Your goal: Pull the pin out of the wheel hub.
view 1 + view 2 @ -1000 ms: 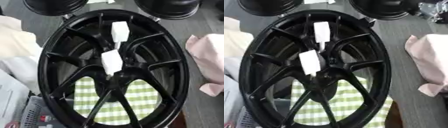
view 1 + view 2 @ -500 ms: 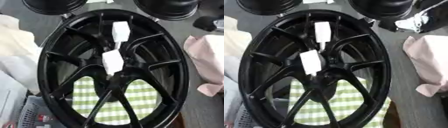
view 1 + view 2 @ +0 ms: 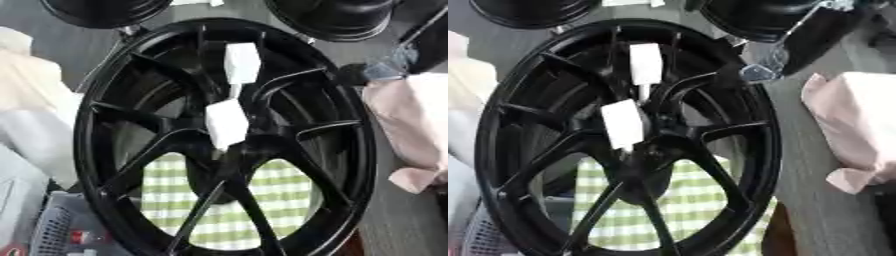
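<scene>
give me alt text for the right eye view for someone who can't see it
A black spoked wheel fills the view, with two white tags near its hub and a green checked cloth showing between the lower spokes. The robot's right hand enters blurred at upper right by the rim, above a pink cloth; two more black wheels sit behind.

Both eyes of the head camera look steeply down, from close range, at a glossy black spoked wheel rim (image 3: 223,140) that nearly fills each frame. The right eye view sits slightly rightward, showing more of the pale pink cloth (image 3: 852,130) and grey tabletop (image 3: 815,210).
</scene>
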`<state>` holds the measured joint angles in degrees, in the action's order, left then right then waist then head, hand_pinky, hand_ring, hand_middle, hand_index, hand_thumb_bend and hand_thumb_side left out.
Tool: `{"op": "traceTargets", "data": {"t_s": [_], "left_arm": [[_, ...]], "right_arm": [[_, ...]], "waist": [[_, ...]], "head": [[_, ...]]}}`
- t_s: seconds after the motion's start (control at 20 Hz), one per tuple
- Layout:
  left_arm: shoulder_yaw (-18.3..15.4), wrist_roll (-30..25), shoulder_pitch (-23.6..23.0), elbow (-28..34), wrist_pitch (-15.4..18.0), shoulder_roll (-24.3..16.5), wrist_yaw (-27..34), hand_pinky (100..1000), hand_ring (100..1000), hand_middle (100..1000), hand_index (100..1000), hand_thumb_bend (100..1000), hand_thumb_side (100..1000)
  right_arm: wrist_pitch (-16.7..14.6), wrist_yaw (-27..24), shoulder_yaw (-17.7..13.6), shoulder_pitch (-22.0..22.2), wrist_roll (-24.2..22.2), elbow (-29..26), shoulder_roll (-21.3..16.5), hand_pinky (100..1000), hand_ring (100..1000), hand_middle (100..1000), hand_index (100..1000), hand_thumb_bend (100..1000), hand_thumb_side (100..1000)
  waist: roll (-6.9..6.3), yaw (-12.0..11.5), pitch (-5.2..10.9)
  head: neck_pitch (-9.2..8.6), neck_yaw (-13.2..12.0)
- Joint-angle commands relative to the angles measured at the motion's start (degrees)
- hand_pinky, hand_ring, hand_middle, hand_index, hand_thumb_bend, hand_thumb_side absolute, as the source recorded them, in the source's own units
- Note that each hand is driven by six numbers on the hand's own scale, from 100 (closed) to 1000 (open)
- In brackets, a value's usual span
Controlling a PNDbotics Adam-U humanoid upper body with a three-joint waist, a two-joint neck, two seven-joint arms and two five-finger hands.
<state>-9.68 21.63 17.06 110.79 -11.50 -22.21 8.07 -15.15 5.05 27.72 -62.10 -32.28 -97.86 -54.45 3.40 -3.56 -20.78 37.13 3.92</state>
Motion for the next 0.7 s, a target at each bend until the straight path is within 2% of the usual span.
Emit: {"op": "traceTargets", "data": {"t_s": [0.05,0.15,0.3,0.4,0.45,0.5,0.7], "left_arm": [[-0.02,-0.2,0.23,0.67,0.08,-1.61,-0.04,575,591,526,672,750,469],[0.08,-0.3,0.33,0.59,0.04,-1.43,0.06,575,590,527,672,750,469],[0.04,-0.25,0.29,0.52,-0.01,-1.28,0.17,575,590,526,672,749,468],[0.02,-0.18,0.34,0.51,-0.06,-1.18,0.24,575,590,526,671,749,467],[0.02,-0.15,0.38,0.52,-0.08,-1.14,0.26,575,590,526,672,749,467],[0.03,-0.13,0.47,0.55,-0.09,-1.11,0.27,575,590,526,671,748,467],[0.06,-0.12,0.7,0.61,-0.16,-1.05,0.31,574,589,526,670,747,466]], "right_arm": [[0.09,-1.43,-2.34,-2.41,-7.7,2.06,0.55,852,752,701,785,525,414],[1.6,-2.82,-2.76,-4.62,-11.24,4.54,3.03,853,753,702,786,531,416],[4.3,-3.7,-2.49,-7.51,-13.88,8.87,7.09,857,760,711,796,558,426],[5.6,-3.83,-2.2,-8.71,-14.29,10.91,8.82,860,764,719,803,571,430],[6.07,-3.83,-2.1,-9.1,-14.31,11.65,9.42,860,765,720,804,540,433],[6.49,-3.88,-2.08,-9.34,-14.18,12.33,9.96,863,766,721,806,574,432],[7.48,-4.27,-2.08,-9.88,-13.22,14.17,11.3,865,763,719,805,576,431]], "waist": [[-0.17,-0.24,1.24],[-0.07,-0.85,1.35],[-0.02,-0.97,1.42],[0.03,-1.02,1.38],[0.05,-1.06,1.36],[0.11,-1.14,1.27],[0.38,-1.55,0.89]], "head": [[-0.7,0.34],[-0.71,0.74],[-0.67,0.85],[-0.73,0.88],[-0.74,0.89],[-0.76,0.87],[-0.87,0.83]]}}
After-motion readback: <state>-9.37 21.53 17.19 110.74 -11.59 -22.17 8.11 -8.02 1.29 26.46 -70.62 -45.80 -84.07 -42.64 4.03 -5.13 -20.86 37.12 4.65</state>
